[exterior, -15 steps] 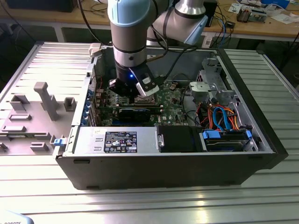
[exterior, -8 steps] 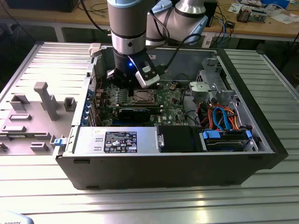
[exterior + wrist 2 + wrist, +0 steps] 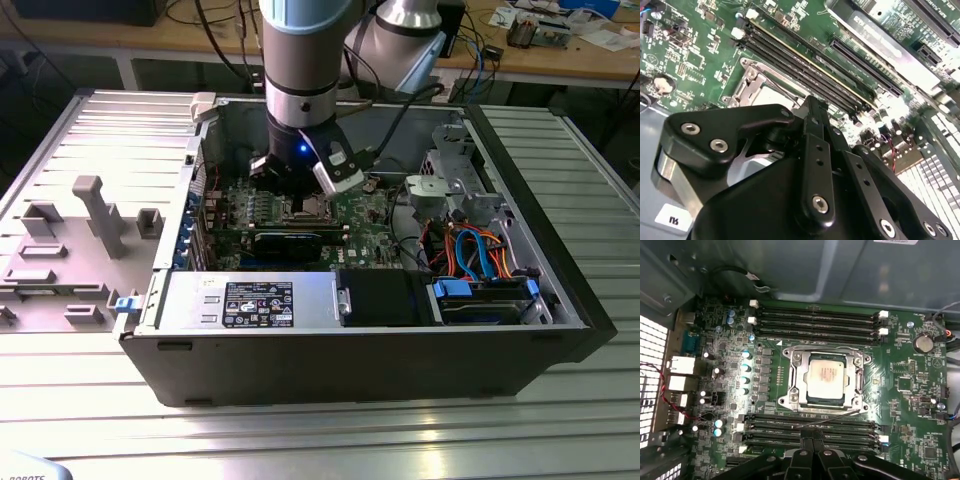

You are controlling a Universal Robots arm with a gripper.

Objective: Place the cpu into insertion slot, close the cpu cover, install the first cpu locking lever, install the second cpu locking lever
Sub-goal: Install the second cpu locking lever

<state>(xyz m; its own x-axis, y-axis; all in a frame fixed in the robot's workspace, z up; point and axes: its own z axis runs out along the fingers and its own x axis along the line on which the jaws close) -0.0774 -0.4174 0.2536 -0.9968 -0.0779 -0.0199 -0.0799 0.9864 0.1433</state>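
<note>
Open computer case [image 3: 560, 300] on ribbed metal table [image 3: 320, 430]

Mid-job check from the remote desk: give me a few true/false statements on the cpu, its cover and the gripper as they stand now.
1. The cpu sits in the insertion slot. True.
2. The cpu cover is closed around the chip. True.
3. The gripper holds the cpu. False: it is shut on nothing, over the memory slots beside the socket.
4. The memory slots hold memory sticks. False: they stand empty.
</note>
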